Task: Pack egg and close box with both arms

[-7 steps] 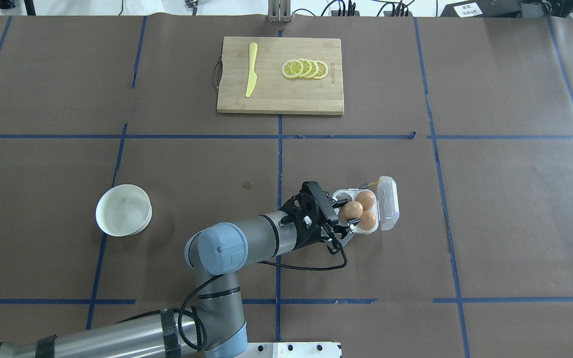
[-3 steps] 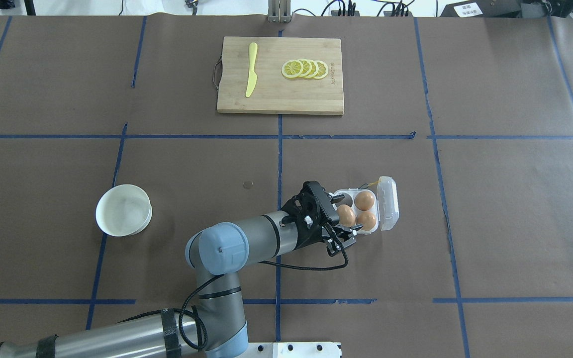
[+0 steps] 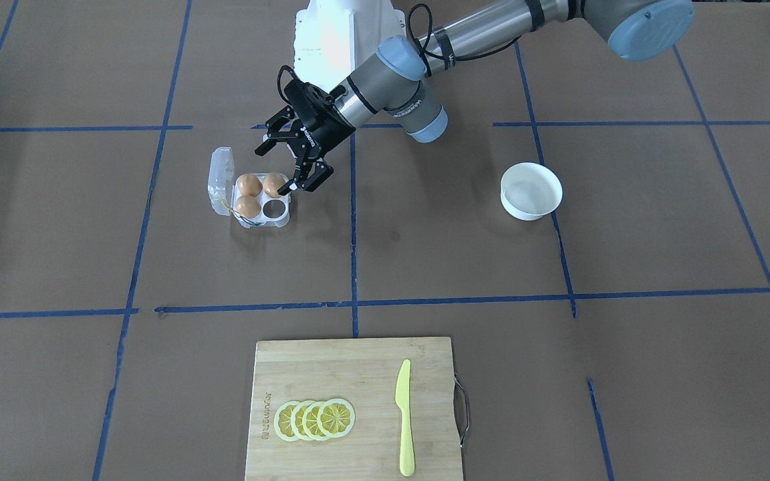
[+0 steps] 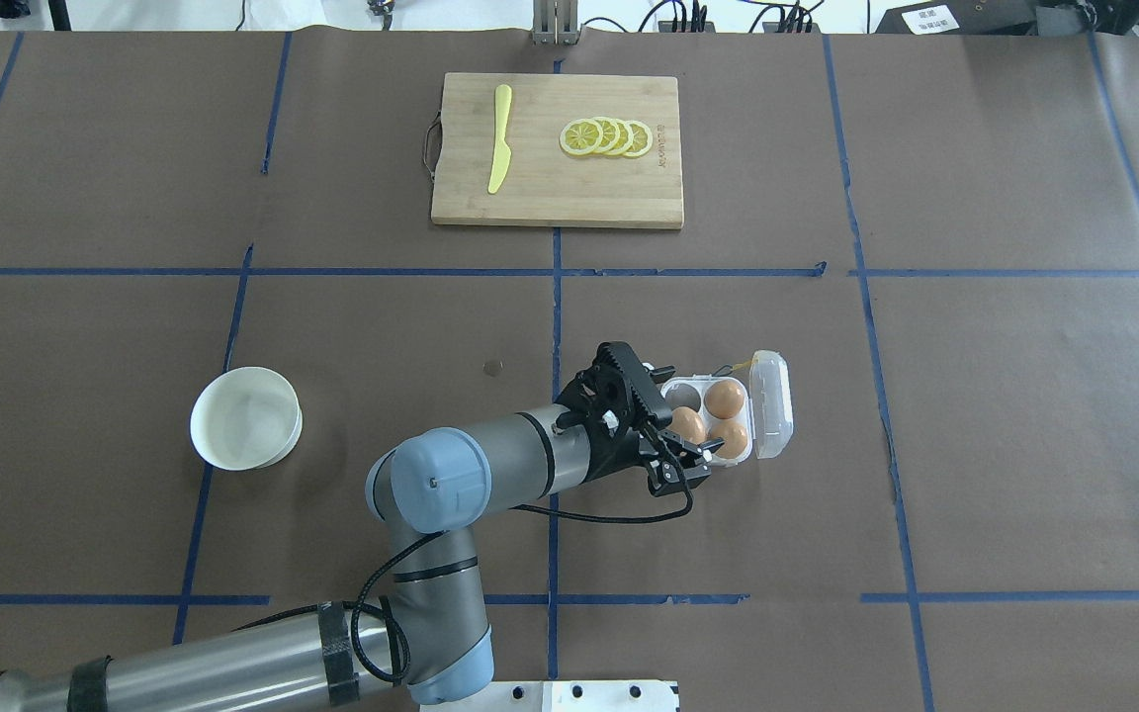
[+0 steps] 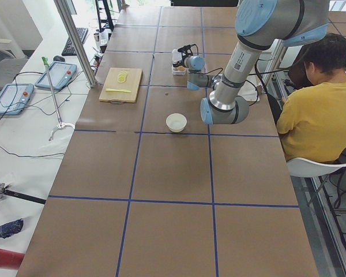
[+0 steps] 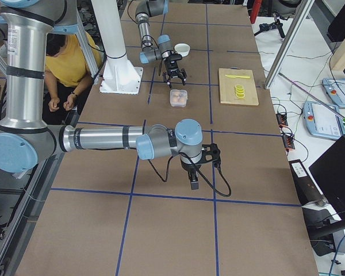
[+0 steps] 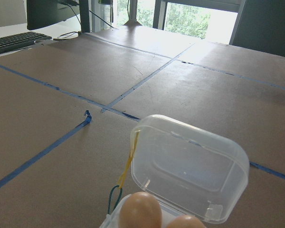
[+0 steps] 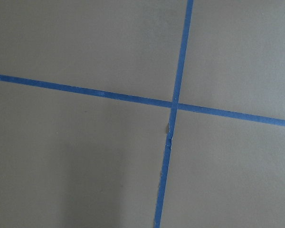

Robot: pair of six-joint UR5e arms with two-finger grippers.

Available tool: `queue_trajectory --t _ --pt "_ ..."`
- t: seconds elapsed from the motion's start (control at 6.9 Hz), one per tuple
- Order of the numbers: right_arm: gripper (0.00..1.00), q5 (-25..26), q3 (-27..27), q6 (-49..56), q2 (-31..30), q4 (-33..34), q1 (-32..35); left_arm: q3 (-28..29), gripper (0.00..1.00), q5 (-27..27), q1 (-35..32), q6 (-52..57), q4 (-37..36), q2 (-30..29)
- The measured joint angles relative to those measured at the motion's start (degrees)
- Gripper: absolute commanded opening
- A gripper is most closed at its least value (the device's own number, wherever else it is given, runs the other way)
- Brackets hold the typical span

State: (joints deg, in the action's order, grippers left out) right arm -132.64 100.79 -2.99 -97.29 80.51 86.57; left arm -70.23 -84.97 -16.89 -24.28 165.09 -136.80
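The clear egg carton lies open on the table, its lid folded out to the right. It holds three brown eggs. The egg nearest my left gripper rests in the near-left cell, also seen in the front view. The cell beside it is empty. My left gripper is open, with its fingers spread on either side of that egg. The left wrist view shows the lid, a yellow string and two egg tops. My right gripper hangs over bare table far from the carton; I cannot tell whether it is open.
A white bowl stands to the left of my left arm. A wooden cutting board with a yellow knife and lemon slices lies at the far side. A seated person is beside the robot.
The egg, held in my left gripper over the carton, now sits in the near-left cell. The gripper has opened and risen slightly.
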Motion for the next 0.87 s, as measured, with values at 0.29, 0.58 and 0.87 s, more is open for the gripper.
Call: queue_trajectory --t 0.29,0.58,0.87 --pt "1.00 -0.1 0.2 0.0 0.0 0.0 0.0 -5.6 1.00 -4.9 -3.1 -7.9 -7.2 0.7" --pt "1.00 -1.6 1.2 0.1 0.1 -0.1 0.0 -16.3 1.00 -11.7 -8.1 -13.0 -24.7 5.3" --pt "0.61 -2.8 2.3 -0.2 -0.7 -2.2 0.0 -27.1 1.00 -17.5 -15.1 -10.9 -47.8 9.6"
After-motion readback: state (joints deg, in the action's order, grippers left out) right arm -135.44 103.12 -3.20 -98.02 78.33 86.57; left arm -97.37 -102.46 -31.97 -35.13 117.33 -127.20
